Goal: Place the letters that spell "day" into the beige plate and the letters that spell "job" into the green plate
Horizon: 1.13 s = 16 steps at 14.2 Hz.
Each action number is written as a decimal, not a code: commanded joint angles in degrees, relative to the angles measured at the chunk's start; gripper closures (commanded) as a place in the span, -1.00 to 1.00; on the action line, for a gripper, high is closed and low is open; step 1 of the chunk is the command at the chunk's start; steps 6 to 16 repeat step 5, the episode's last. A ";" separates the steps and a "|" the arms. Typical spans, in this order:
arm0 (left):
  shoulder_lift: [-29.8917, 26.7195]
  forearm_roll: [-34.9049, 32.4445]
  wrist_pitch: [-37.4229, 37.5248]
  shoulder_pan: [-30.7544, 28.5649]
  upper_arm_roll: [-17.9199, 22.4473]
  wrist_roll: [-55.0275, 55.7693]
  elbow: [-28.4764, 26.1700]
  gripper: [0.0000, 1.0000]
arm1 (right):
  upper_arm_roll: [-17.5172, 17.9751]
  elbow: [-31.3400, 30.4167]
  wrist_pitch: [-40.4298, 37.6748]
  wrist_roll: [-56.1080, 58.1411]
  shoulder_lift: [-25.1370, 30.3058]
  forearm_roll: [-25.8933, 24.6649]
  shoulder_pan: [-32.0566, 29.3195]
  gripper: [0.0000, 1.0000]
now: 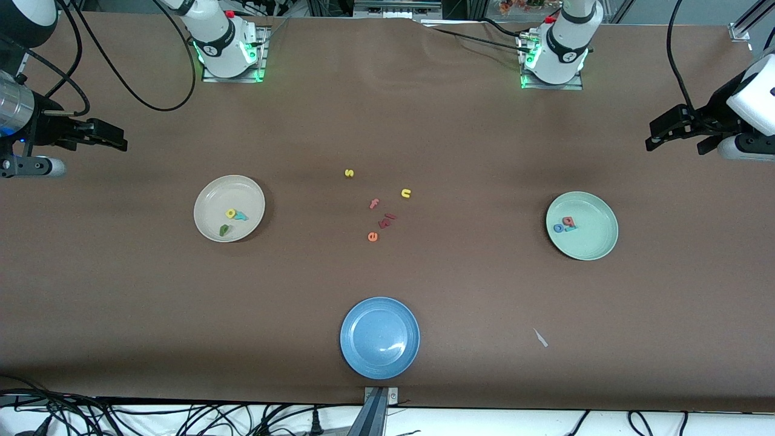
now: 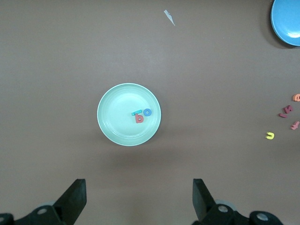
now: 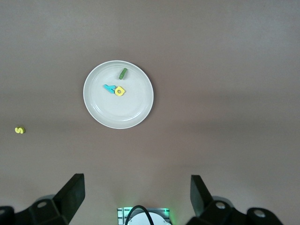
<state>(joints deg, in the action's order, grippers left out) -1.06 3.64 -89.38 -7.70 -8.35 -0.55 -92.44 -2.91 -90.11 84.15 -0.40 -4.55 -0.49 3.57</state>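
Note:
The beige plate (image 1: 221, 194) toward the right arm's end holds a yellow rounded letter (image 1: 230, 213), a teal "y" (image 1: 241, 215) and a green letter (image 1: 224, 229). The green plate (image 1: 590, 242) toward the left arm's end holds a blue "o" (image 1: 557, 228), a salmon "b" (image 1: 568, 221) and a teal "j" (image 1: 570, 228). My left gripper (image 1: 654, 138) hangs open and empty high over the table's edge at its own end. My right gripper (image 1: 118, 140) hangs open and empty at the other end. Both arms wait.
Loose letters lie mid-table: a yellow "s" (image 1: 349, 173), a yellow "u" (image 1: 405, 193), a pink "f" (image 1: 374, 203), dark red pieces (image 1: 387, 219) and an orange "e" (image 1: 372, 237). A blue plate (image 1: 379, 337) sits nearest the front camera, with a white scrap (image 1: 540, 338) beside it.

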 commanded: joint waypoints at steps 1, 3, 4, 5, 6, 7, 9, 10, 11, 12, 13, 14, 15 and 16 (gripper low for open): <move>-0.09 -1.09 -0.19 -0.12 -0.18 -0.41 0.06 -1.00 | 0.09 0.55 0.22 -1.01 0.25 -0.04 -0.05 -1.00; -0.17 -1.09 -0.19 -0.04 -0.26 -0.41 0.06 -1.00 | 0.18 0.46 1.27 -1.27 0.07 -0.30 0.12 -1.00; -0.09 -1.09 -0.19 -0.12 -0.26 -0.41 0.06 -1.00 | 0.18 0.46 1.97 -1.27 0.07 -0.22 0.12 -1.00; -0.09 -1.09 -0.19 -0.12 -0.26 -0.41 0.06 -1.00 | 0.18 0.46 2.42 -1.27 -0.10 -0.21 0.12 -1.00; -0.09 -1.09 -0.19 -0.12 -0.26 -0.41 0.06 -1.00 | 0.18 0.46 2.42 -1.27 -0.10 -0.21 0.12 -1.00; -0.09 -1.09 -0.19 -0.12 -0.26 -0.41 0.06 -1.00 | 0.18 0.46 2.42 -1.27 -0.10 -0.21 0.12 -1.00; -0.09 -1.09 -0.19 -0.12 -0.26 -0.41 0.06 -1.00 | 0.18 0.46 2.42 -1.27 -0.10 -0.21 0.12 -1.00; -0.09 -1.09 -0.19 -0.12 -0.26 -0.41 0.06 -1.00 | 0.18 0.46 2.42 -1.27 -0.10 -0.21 0.12 -1.00; -0.09 -1.09 -0.19 -0.12 -0.26 -0.41 0.06 -1.00 | 0.18 0.46 2.42 -1.27 -0.10 -0.21 0.12 -1.00; -0.09 -1.09 -0.19 -0.12 -0.26 -0.41 0.06 -1.00 | 0.18 0.46 2.42 -1.27 -0.10 -0.21 0.12 -1.00; -0.09 -1.09 -0.19 -0.12 -0.26 -0.41 0.06 -1.00 | 0.18 0.46 2.42 -1.27 -0.10 -0.21 0.12 -1.00; -0.09 -1.09 -0.19 -0.12 -0.26 -0.41 0.06 -1.00 | 0.18 0.46 2.42 -1.27 -0.10 -0.21 0.12 -1.00; -0.09 -1.09 -0.19 -0.12 -0.26 -0.41 0.06 -1.00 | 0.18 0.46 2.42 -1.27 -0.10 -0.21 0.12 -1.00; -0.09 -1.09 -0.19 -0.12 -0.26 -0.41 0.06 -1.00 | 0.18 0.46 2.42 -1.27 -0.10 -0.21 0.12 -1.00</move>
